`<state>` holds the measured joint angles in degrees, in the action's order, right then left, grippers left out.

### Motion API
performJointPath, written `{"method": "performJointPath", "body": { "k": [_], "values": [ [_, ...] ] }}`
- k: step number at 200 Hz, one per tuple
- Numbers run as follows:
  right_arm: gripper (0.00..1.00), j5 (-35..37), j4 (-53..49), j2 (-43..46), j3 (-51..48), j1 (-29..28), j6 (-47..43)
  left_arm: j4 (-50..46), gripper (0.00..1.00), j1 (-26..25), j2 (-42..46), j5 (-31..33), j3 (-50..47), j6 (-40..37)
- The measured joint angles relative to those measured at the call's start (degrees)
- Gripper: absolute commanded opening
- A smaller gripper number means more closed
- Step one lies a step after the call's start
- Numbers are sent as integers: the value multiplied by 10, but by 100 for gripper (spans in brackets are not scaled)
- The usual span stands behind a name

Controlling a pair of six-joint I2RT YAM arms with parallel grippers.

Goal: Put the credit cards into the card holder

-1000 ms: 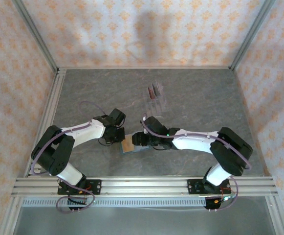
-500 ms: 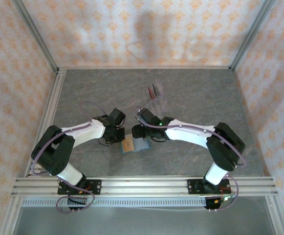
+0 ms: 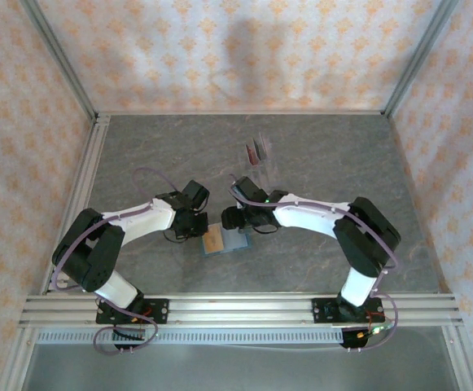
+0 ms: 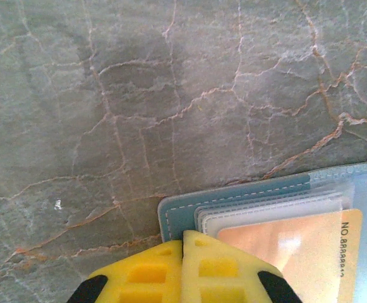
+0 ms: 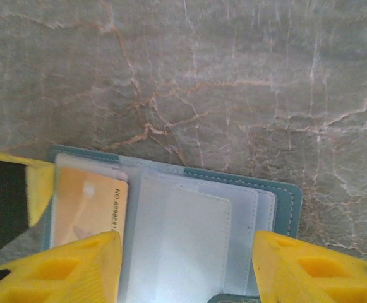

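Retreat is showing in the right tool (image 5: 184,243). A second ago it was hanging low over the flat teal-blue rectangular card holder (image 5: 278,189); now it is sitting slightly further back, its jaws standing roughly half apart and gripping nothing. The thin brownish-orange plastic credit card (image 5: 88,202) is lying tucked in a clear pocket on the half of the holder nearer the left arm. I am reading this as a release: one card is looking placed, and the right arm is freeing itself for the next.

The card holder is lying open on the grey marbled surface (image 3: 342,155), between the two arms. In the right wrist view it is lying beneath the gap between the right tool's spread fingers, the orange card just beside one of them. The left tool (image 4: 183,243) is staying fully closed on itself, its yellow tips seemingly bearing down on the holder's corner, just beside the card, probably pinning it flat.

Two dark red cards (image 3: 256,150) are standing in the clear plastic slotted rack (image 3: 262,173) further back, well apart from both tools.
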<state>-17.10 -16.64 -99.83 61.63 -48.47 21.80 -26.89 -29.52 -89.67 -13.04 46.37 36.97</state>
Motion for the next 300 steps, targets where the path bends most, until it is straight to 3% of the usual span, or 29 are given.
{"method": "performJointPath", "body": {
  "k": [54,120,177,228,276,300],
  "values": [
    [49,-23,0,-15,0,0,0,0,0,0,0,0,0,0],
    [49,-24,1,-15,2,-5,0,0,0,0,0,0,0,0],
    [49,13,-15,-15,25,-23,-7,0,0,0,0,0,0,0],
    [37,19,-19,-15,27,-27,-10,0,0,0,-1,0,1,0],
    [35,17,-21,-8,27,-34,-11,0,0,0,-1,0,1,0],
    [30,17,-21,1,28,-38,-10,0,0,0,-1,0,1,0]
  ]
}}
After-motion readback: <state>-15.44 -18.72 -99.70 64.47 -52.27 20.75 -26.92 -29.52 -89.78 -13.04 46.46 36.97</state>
